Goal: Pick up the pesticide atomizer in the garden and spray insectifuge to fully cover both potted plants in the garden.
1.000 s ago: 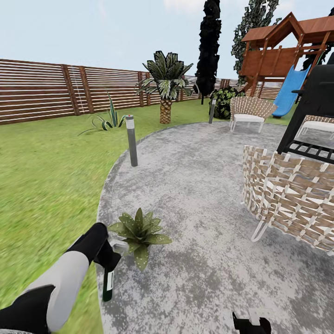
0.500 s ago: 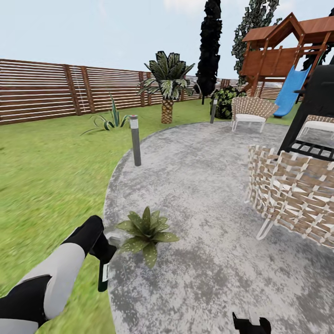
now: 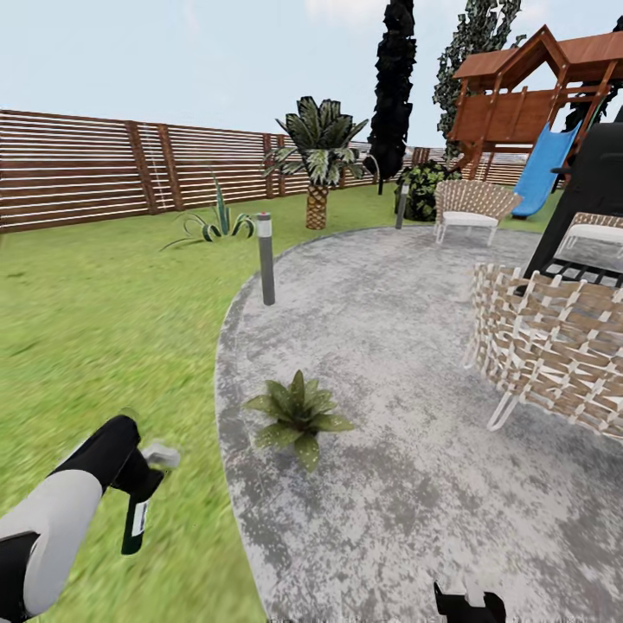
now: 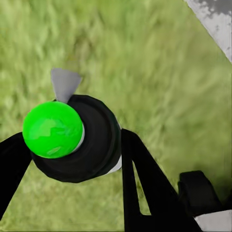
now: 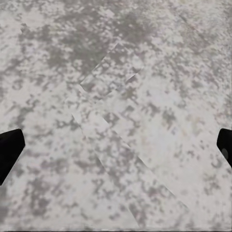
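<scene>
Left gripper [image 3: 138,480] pinches the atomizer [image 3: 133,526] (upright, over grass); right gripper [image 3: 468,601] spread. Next: aim at the plant [image 3: 298,415] at two o'clock.

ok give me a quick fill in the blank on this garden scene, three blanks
1. The left pincer grips the pesticide atomizer above the ____.
2. The potted plant sits on the grey ____.
3. The right pincer is ____, holding nothing.

Missing words: grass; paving; open
</scene>
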You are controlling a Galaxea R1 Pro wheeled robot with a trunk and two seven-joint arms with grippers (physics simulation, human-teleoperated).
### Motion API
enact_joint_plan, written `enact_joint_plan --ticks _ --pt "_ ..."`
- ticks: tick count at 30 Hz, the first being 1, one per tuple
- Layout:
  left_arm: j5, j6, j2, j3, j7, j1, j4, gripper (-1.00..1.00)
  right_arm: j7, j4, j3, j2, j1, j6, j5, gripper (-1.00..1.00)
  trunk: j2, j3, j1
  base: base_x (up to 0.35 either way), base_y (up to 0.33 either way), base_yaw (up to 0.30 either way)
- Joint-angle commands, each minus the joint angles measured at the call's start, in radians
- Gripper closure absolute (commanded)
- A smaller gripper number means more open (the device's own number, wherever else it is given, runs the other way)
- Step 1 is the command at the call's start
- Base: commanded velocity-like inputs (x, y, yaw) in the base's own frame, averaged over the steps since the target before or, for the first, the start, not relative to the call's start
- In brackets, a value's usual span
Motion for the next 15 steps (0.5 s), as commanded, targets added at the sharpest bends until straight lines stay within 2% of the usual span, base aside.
enact_joint_plan --ticks 1,2,3,4,5,7,8,10,12,15 --pt "-0.006 -0.082 0.003 0.008 -0.007 0.037 -0.002 1.0 -0.003 0.001 -0.006 0.001 -0.001 -0.003 0.011 -1.0 0.0 -0.001 -0.001 -0.234 0.233 0.0" --pt "-0.005 -0.135 0.005 0.009 -0.005 0.061 -0.002 1.0 -0.003 0.002 -0.005 0.001 -0.002 -0.003 0.011 -1.0 0.0 -0.001 -0.001 -0.234 0.233 0.0" --pt "0.015 -0.273 0.005 0.027 -0.003 0.124 -0.001 1.0 -0.001 0.002 -0.002 0.005 -0.001 -0.002 0.013 -1.0 0.0 -0.001 -0.001 -0.235 0.231 0.0" --pt "0.072 -0.523 0.003 0.054 -0.007 0.198 0.01 1.0 0.004 0.0 0.07 0.01 -0.002 -0.001 0.086 -1.0 0.0 -0.001 -0.001 -0.235 0.231 0.0" --pt "0.09 -0.679 0.001 0.058 -0.012 0.218 0.03 1.0 0.007 -0.01 0.148 0.014 -0.002 -0.002 0.179 -1.0 0.0 -0.001 -0.001 -0.166 0.161 0.0" --pt "0.089 -0.77 -0.004 0.055 -0.015 0.223 0.064 1.0 0.058 -0.047 0.183 0.029 -0.002 -0.001 0.247 -1.0 0.0 -0.001 -0.001 -0.07 0.068 0.0" --pt "0.082 -0.836 -0.013 0.037 -0.048 0.225 0.102 1.0 0.218 -0.124 0.203 0.039 -0.002 0.002 0.313 -1.0 0.0 -0.001 -0.001 -0.014 0.014 0.0" --pt "0.08 -0.904 -0.018 0.007 -0.086 0.225 0.12 1.0 0.402 -0.204 0.208 0.042 -0.002 0.004 0.334 -1.0 0.0 -0.001 -0.001 -0.006 0.005 0.0" --pt "0.08 -0.984 -0.03 -0.004 -0.114 0.225 0.146 1.0 0.538 -0.263 0.209 0.044 -0.002 0.005 0.34 -1.0 0.0 -0.001 -0.001 -0.002 0.002 0.0" --pt "0.078 -1.06 -0.058 -0.009 -0.135 0.229 0.168 1.0 0.695 -0.337 0.211 0.045 -0.002 0.005 0.343 -1.0 0.0 -0.001 -0.001 0.0 0.0 0.0"
